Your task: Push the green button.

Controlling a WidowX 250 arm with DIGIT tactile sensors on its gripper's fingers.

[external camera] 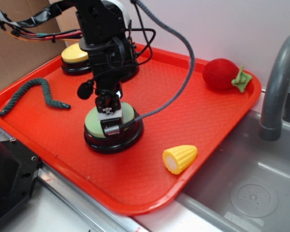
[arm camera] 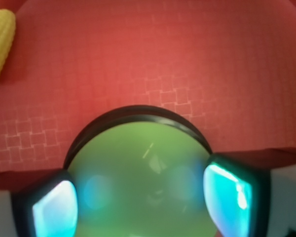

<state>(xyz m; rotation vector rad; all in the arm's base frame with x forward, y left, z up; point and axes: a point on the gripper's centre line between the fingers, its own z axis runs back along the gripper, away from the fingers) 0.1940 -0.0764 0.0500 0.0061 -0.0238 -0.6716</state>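
- While the black robot gripper bears straight down on it, the green button, a large round push-button with a pale sage-green domed top on a black base, sits flat on the red textured plastic tray, near the tray's front edge.
- The button's dome faces straight up; being round, it has no long axis to speak of.
- In the wrist view the glossy green top fills the lower frame, ringed by a dark rim, with faint reflections on it.
- The two fingertips stand spread, one at either side of the dome, pinching nothing.
- A yellow toy corn cob lies just right of the button, apart from it.
- A yellow-topped button stands at the back of the tray; a dark green twisted rope lies left; a red plush strawberry rests in the far right corner.
- A grey metal sink adjoins the tray.
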